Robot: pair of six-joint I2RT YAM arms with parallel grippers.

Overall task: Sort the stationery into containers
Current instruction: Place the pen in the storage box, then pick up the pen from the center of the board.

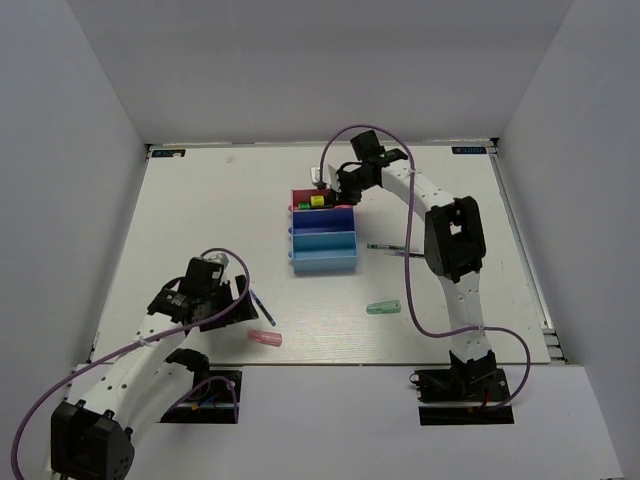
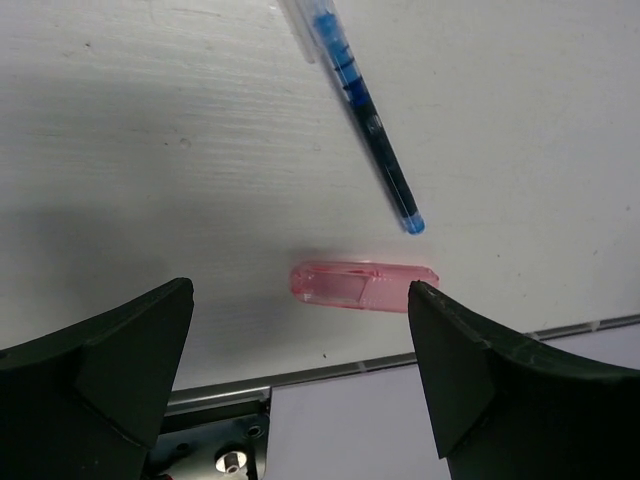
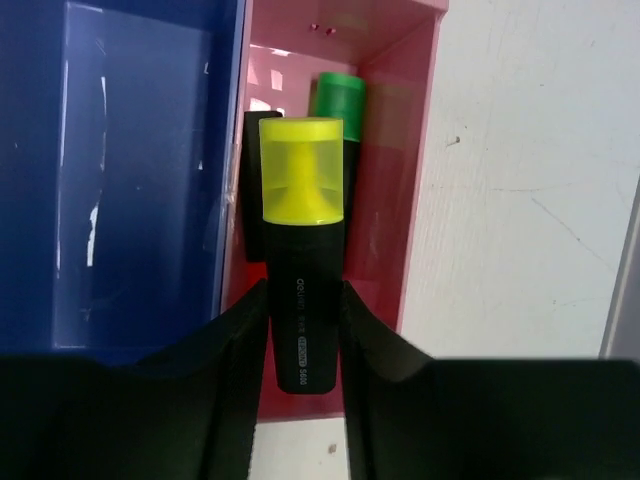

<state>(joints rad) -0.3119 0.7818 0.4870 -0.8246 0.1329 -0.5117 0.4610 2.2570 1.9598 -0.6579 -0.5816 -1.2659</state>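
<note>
My right gripper is opening around a black highlighter with a yellow cap. The highlighter is over the magenta-red tray, where a green-capped highlighter lies. From above, this gripper hangs at the far end of the joined containers. My left gripper is open and holds nothing. It hovers over a pink capsule piece near the table's front edge. A blue pen lies just beyond that piece.
The dark blue tray sits beside the magenta one, and the light blue tray is nearest me. A mint-green capsule and a thin pen lie right of the trays. The table's metal front edge is close under the left gripper.
</note>
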